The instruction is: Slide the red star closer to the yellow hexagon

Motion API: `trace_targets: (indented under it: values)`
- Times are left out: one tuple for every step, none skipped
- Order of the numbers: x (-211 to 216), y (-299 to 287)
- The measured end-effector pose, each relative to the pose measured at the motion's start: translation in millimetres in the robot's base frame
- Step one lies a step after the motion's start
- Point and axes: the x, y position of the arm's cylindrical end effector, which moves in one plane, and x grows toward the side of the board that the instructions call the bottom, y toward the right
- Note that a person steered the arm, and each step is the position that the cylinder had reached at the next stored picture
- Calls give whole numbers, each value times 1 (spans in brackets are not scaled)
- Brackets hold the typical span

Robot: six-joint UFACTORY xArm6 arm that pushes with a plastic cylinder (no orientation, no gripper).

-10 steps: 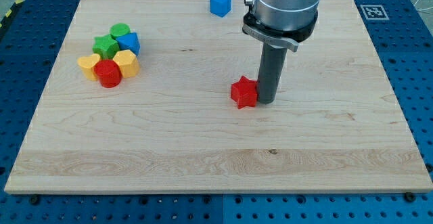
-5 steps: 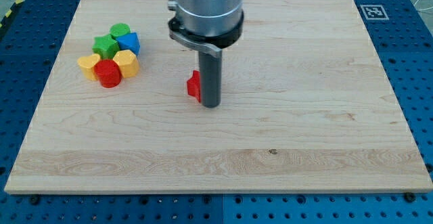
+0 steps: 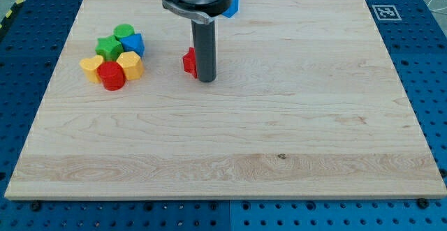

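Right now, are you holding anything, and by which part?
Nothing is held. My tip only pushes, sitting against the red star's right side in the view.

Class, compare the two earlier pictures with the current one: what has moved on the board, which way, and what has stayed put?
The red star has slid toward the view's left and slightly up, pushed by my tip, which sits against its right side. The cluster at the left, including the yellow hexagon, has not moved, nor has the blue block at the top.

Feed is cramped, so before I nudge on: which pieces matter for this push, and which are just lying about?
In the job: red star, mostly hidden behind my tip; yellow hexagon.

Lying about: yellow heart, red cylinder, green star, green cylinder, two blue blocks.
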Motion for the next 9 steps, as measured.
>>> trace_targets:
  values:
    - [-31, 0]
    - [-49, 7]
    - [-66, 11]
    - [-65, 0]
    - [-53, -15]
    - [-47, -33]
    - [-47, -41]
    - [-47, -55]
    - [-47, -67]
